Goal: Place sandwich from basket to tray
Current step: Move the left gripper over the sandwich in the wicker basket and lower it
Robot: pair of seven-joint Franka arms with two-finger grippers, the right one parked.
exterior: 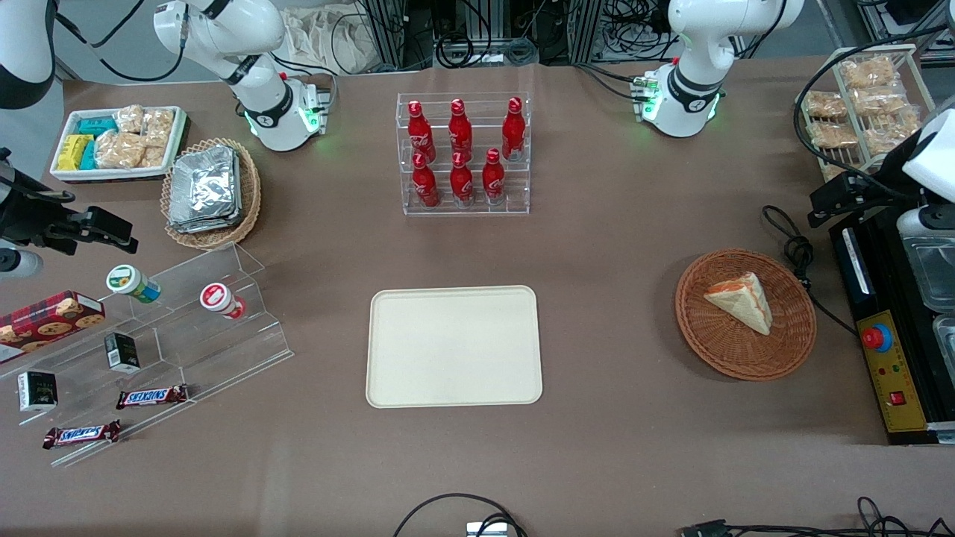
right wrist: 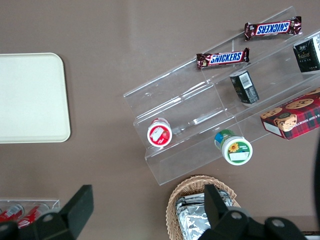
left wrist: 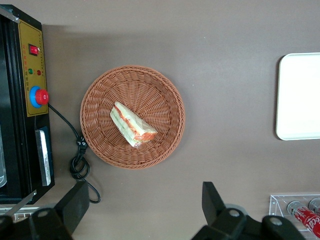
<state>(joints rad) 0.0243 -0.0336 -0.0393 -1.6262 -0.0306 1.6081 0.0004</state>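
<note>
From the front, the tray (exterior: 453, 347) lies nearest the camera at mid-table, flat and bare. The basket (exterior: 745, 314) sits toward the working arm's end, well apart from the tray, and the sandwich (exterior: 741, 300) lies in it. The gripper (exterior: 843, 195) hangs above the table farther from the camera than the basket, near a black box (exterior: 888, 350) with a red button. A bottle rack (exterior: 463, 153) stands farther off than the tray. From the left wrist, the gripper (left wrist: 145, 205) hovers high with its fingers (left wrist: 214, 202) spread wide, holding nothing. The sandwich (left wrist: 132, 124) rests mid-basket (left wrist: 132, 117); the tray's edge (left wrist: 299, 96) shows apart from it.
</note>
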